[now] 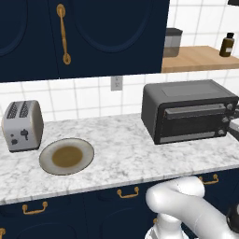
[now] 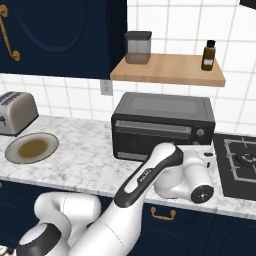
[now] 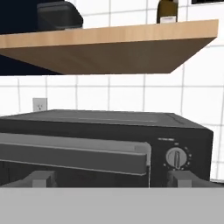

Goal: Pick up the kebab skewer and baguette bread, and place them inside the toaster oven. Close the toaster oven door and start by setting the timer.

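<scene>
The toaster oven (image 1: 189,112) (image 2: 162,125) (image 3: 87,127) stands on the marble counter with its glass door (image 1: 193,122) (image 2: 150,137) shut. The door's bar handle (image 3: 74,155) runs along its top edge. My gripper (image 3: 111,179) (image 2: 207,156) is open, level with the oven's right front. Its fingertips (image 3: 41,178) stand wide apart. The handle's right end and the top knob (image 3: 176,158) lie ahead, between them. The kebab skewer and the baguette bread are hidden. The grey plate (image 1: 46,154) (image 2: 10,150) carries only a brown patch.
A silver two-slot toaster (image 1: 22,125) (image 2: 15,112) stands left of the plate. A wooden shelf (image 2: 167,70) (image 3: 109,48) hangs over the oven with a dark jar (image 2: 137,47) and a brown bottle (image 2: 209,55). A stove top (image 2: 240,165) lies to the right.
</scene>
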Available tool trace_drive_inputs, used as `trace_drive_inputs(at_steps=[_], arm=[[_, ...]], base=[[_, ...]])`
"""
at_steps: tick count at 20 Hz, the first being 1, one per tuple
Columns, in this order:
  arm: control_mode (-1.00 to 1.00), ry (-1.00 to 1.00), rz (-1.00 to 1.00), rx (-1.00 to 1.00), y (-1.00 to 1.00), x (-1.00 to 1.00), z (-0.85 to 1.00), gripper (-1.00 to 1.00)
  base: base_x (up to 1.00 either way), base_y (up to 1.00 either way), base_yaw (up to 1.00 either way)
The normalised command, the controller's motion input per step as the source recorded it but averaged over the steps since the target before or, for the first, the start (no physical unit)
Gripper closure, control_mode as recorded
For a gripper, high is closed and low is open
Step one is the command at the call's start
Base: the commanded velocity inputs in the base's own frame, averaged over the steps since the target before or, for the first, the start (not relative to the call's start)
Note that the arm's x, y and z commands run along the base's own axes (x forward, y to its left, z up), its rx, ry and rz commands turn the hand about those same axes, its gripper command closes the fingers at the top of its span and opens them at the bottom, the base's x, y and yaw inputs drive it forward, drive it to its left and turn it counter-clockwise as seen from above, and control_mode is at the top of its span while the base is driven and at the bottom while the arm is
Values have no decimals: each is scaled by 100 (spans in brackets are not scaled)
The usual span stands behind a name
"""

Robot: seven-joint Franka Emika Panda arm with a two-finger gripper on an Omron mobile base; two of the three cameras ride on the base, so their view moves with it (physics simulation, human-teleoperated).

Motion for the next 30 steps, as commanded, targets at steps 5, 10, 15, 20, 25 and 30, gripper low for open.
trace_drive_inputs(at_steps=[5, 10, 15, 20, 25, 30], arm=[[-100, -7, -1, 0, -12, 35, -1, -100], [-100, -17, -3, 0, -10, 32, -8, -100], [-100, -9, -3, 0, -27, 22, -6, -100], [-100, 0, -4, 0, -40, 18, 0, -100], [-100, 0, 0, 0, -31, 29, 0, -100], [-100, 0, 0, 0, -22, 19, -2, -100]], base=[[0, 0, 0], [0, 0, 0], [0, 0, 0], [0, 0, 0], [0, 0, 0], [0, 0, 0]])
